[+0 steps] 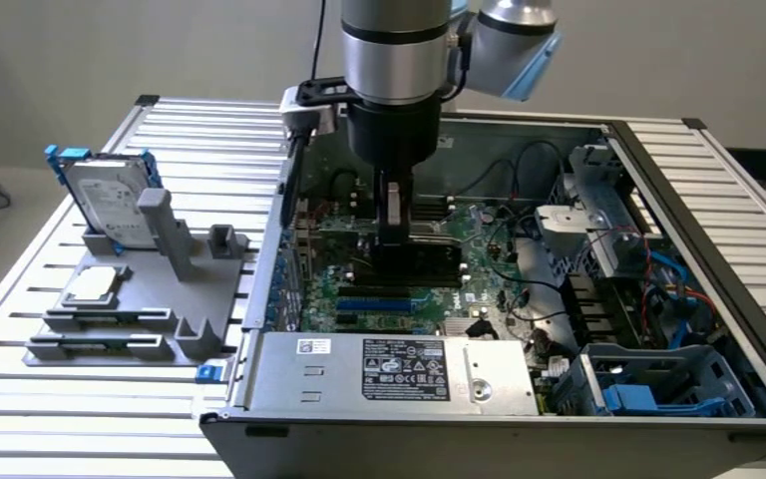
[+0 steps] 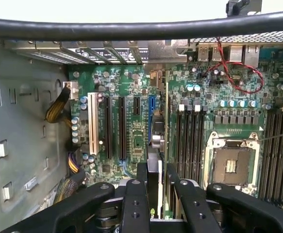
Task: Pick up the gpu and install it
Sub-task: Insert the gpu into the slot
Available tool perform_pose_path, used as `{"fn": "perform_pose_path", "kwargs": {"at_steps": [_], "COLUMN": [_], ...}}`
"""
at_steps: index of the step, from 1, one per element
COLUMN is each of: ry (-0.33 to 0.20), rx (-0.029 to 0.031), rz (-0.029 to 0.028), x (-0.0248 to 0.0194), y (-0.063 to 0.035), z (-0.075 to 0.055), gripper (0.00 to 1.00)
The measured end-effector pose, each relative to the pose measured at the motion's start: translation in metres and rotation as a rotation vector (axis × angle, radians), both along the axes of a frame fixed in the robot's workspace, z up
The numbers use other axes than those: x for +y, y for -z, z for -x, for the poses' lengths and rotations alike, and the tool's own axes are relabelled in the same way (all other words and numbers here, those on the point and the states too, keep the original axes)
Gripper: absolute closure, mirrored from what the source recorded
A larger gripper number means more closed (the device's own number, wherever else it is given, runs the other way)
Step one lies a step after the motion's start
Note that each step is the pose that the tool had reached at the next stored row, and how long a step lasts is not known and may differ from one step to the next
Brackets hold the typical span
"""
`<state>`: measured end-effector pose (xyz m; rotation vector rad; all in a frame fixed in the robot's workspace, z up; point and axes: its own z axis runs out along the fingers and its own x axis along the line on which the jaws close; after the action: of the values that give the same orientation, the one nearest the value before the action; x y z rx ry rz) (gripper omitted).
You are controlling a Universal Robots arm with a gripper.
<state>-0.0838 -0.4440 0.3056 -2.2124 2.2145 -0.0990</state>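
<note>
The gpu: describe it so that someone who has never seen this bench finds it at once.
Look into the open computer case, down at the motherboard under the arm. There the gripper holds the gpu, a thin card on edge over the blue and black slots. It alone is black-shrouded and held in a grip.

The gpu (image 1: pixel 423 264) is a small thin card with a black side. It stands up on its edge, gripped between the two fingers (image 2: pixel 141 172) of the hand (image 1: pixel 393 239). It hangs just under the hand, low inside the computer box, close to the green board. I cannot tell if it touches the board.
</note>
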Motion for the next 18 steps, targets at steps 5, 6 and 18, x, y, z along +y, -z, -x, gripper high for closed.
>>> {"fn": "perform_pose_path", "kwargs": {"at_steps": [5, 6, 18], "ry": [0.000, 0.000, 0.000], "rx": [0.0127, 0.0141, 0.0172], "rz": [0.0000, 0.0001, 0.0002], "x": [-0.0040, -0.0045, -0.0099], "y": [0.0059, 0.0068, 0.0144], "z": [0.001, 0.001, 0.001], "gripper": [0.74, 0.74, 0.74]}}
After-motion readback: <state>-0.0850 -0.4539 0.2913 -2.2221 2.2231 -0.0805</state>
